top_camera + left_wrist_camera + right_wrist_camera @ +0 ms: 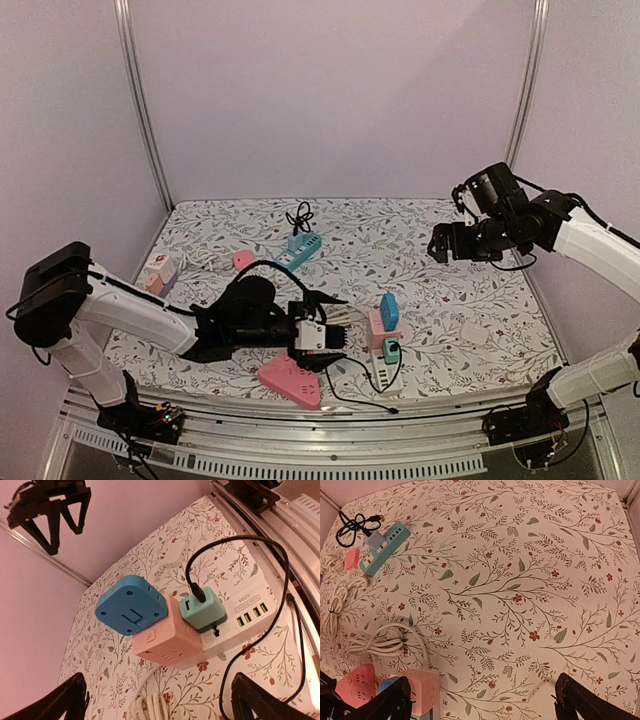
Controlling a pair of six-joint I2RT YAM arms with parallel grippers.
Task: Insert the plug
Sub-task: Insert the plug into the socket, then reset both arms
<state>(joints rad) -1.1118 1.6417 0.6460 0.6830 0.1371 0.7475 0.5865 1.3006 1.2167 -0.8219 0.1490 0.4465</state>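
1. The mint plug (202,611) stands on the white power strip (245,617), just beside the pink cube (162,642) that carries a blue adapter (131,605). The strip lies near the front of the floral worktop (450,300).
2. The left claw (335,330) hangs close to the strip with its fingers spread wide, holding nothing. The right claw (443,245) is raised well apart at the far right, also spread and empty.
3. The plug looks like a small, rigid plastic block, probably light, with smooth rounded sides that could slip under a loose pinch.
4. I would take it by two opposite flat sides, low on the body and clear of the black cable (235,545) that enters its top.
5. That cable loops stiffly and may tug the plug sideways. The strip also looks light enough to slide on the cloth when pushed.
6. The prongs and socket are hidden under the plug's body, so I cannot tell whether it is fully seated.
7. A small dark part at the plug's base is too small to identify.
8. The left fingers are cut off at the bottom of the wrist view.
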